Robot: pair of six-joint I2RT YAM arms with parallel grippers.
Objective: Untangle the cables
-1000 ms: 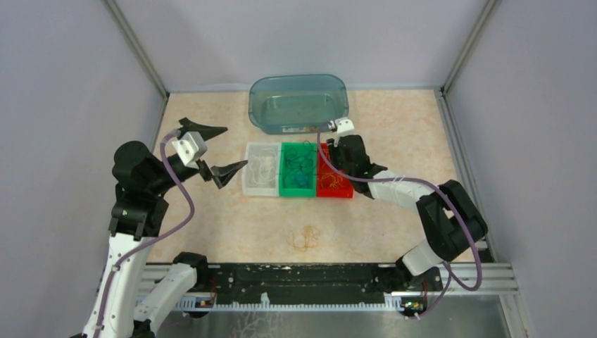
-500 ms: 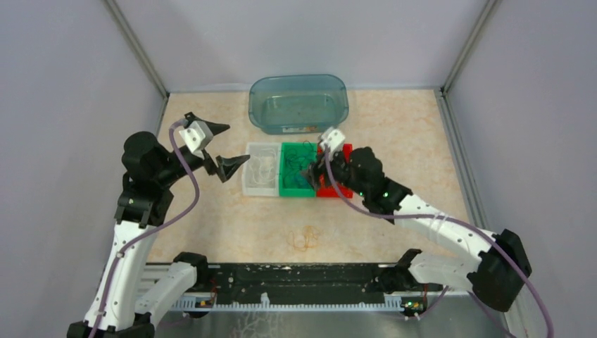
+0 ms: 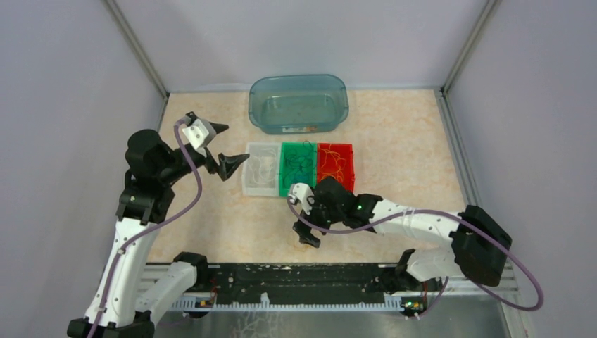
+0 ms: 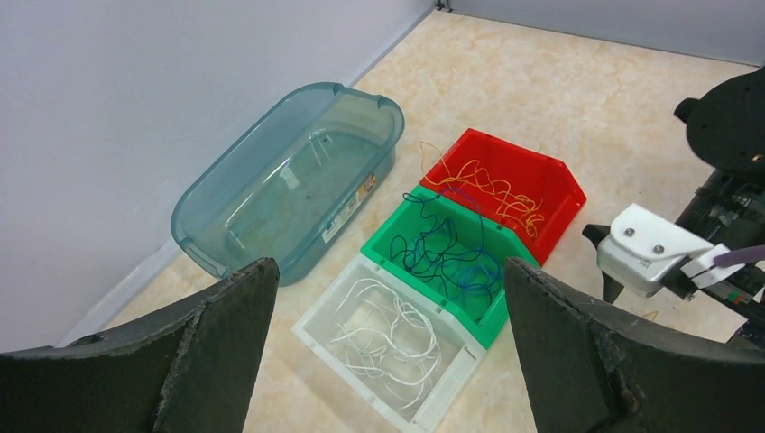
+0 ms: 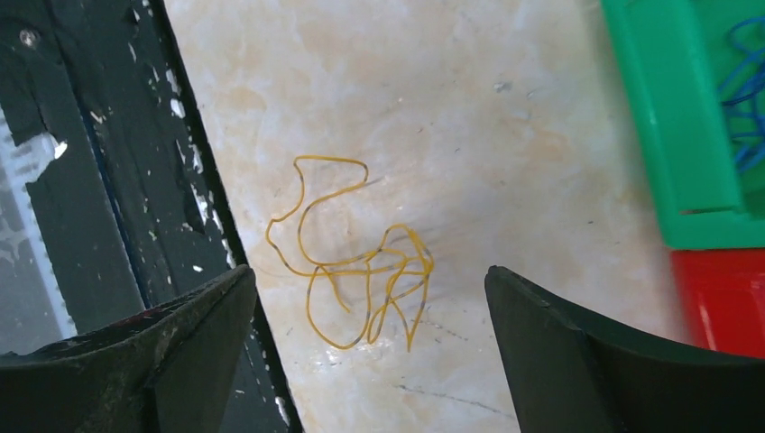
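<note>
A small tangle of thin yellow-orange cable [image 5: 356,271] is seen lying on the pale stone-look table [image 5: 505,117], just beside the black front rail [image 5: 90,180]. The right gripper [image 5: 368,287] is held over it, jaws spread wide, with nothing gripped. The left gripper [image 4: 390,271] is held up in the air, jaws spread wide too, with nothing in them. White cables [image 4: 383,325] are kept in a white plastic bin [image 4: 451,383], blue and dark cables [image 4: 447,262] in a green plastic bin [image 4: 395,236], and more yellow-orange cables [image 4: 492,191] in a red plastic bin [image 4: 566,194].
</note>
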